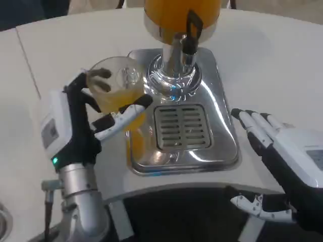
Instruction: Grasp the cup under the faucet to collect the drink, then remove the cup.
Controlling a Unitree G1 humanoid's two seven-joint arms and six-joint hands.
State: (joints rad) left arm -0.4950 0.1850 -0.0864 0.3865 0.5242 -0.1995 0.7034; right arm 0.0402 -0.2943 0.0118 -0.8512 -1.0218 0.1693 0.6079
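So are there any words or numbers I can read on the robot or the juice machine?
None can be read.
Left hand: a grey patch on its white back, too blurred to read.
Right hand: a grey patch near the picture's edge, too blurred.
Juice dispenser: no label in view.
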